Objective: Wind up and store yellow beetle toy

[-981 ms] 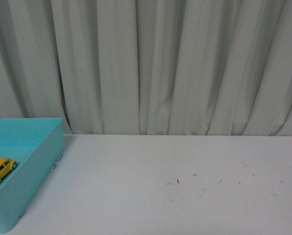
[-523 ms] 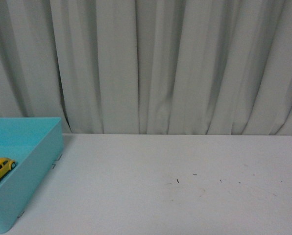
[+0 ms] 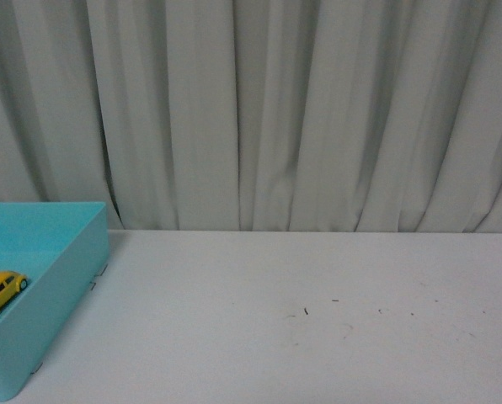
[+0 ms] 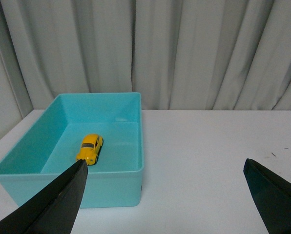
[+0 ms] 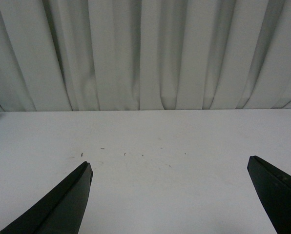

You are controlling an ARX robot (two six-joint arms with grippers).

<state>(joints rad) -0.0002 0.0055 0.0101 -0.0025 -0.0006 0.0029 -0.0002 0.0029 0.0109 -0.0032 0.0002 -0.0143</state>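
Yellow beetle toy (image 4: 90, 148) in bin (image 4: 33, 171), beyond spread, empty left end effector (image 4: 167, 195).

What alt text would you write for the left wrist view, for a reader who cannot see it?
A small glossy yellow beetle toy car sits on the floor of an open turquoise plastic bin on a white table, in front of pale grey curtains. The open left gripper frames the near edge of the view, holding nothing.

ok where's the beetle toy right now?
The yellow beetle toy sits on the floor of the turquoise bin at the table's left edge in the front view. Neither claw touches it; the left claw is open, short of the bin.
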